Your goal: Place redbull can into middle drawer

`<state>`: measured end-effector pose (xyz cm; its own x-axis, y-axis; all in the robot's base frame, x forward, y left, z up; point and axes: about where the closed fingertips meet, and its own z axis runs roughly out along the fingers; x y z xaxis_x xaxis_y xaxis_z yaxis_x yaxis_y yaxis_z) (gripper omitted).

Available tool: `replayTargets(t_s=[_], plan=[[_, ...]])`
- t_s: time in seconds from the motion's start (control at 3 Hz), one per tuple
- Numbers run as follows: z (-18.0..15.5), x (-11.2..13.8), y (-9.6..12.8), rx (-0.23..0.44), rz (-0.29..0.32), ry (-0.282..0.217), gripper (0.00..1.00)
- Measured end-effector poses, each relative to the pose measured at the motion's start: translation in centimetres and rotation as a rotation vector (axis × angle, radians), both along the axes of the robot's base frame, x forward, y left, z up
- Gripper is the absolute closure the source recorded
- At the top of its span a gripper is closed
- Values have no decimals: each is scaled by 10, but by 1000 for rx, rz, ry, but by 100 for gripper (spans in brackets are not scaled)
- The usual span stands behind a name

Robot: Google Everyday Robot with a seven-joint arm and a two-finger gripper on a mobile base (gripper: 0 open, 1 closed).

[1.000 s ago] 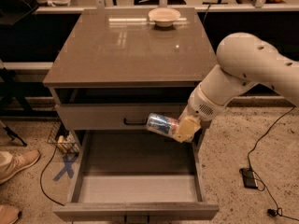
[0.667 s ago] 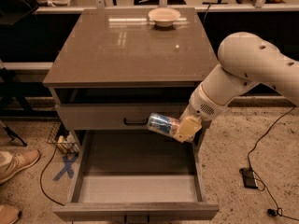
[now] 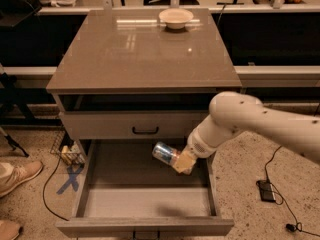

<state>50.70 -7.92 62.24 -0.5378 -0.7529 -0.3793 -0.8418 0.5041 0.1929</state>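
Observation:
The redbull can (image 3: 165,152), blue and silver, lies sideways in my gripper (image 3: 181,161), which is shut on its right end. The white arm reaches in from the right. The can hangs over the right half of the middle drawer (image 3: 145,199), which is pulled wide open with a bare pale grey floor. The can is above the floor, not touching it. Above it is a shut grey drawer front with a black handle (image 3: 145,130).
A cream bowl (image 3: 175,18) sits at the back of the cabinet top (image 3: 140,54). A shoe (image 3: 17,176) and cables lie on the floor at left. A black power brick (image 3: 266,190) and cable lie at right.
The arm has lowered the can from the level of the upper drawer front down into the open drawer's space, and moved slightly forward.

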Motion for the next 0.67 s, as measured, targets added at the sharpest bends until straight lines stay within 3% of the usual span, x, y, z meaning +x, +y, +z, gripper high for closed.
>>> replayTargets(t_s=[0.33, 0.67], plan=[[-60, 22, 26, 44, -66, -2, 100], [-108, 51, 48, 80, -138, -17, 82]])
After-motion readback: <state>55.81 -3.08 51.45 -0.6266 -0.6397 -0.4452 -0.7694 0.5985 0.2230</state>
